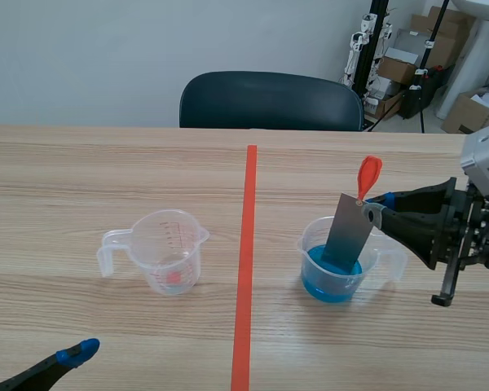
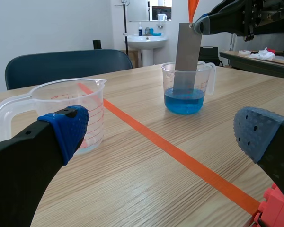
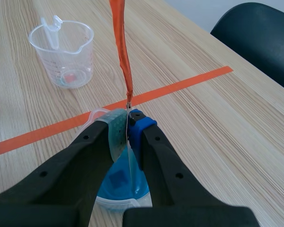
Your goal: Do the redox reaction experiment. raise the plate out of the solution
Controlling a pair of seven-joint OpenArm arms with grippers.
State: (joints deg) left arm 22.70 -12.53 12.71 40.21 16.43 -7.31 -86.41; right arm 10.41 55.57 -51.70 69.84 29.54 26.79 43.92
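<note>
**Step in hand:** lift; grip made, plate not yet out.
**Plate** (image 1: 348, 232): grey metal, leaning in the cup of blue solution (image 1: 332, 281) with its lower end submerged, toward the tabletop's right edge.
**Right hand** (image 3: 128, 130): clamped on the plate's upper edge.
**Left hand** (image 2: 163, 130): spread wide, holding nothing, at the near-left corner.
**Next move, judged:** a steady upward pull until the lower edge clears the rim, without dragging the cup.

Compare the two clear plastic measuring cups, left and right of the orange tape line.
The left clear plastic cup holds no blue liquid; the right clear plastic cup holds blue solution. The left cup stands alone; the right cup has a grey metal plate in it, gripped by the right gripper. Both stand upright.
</note>
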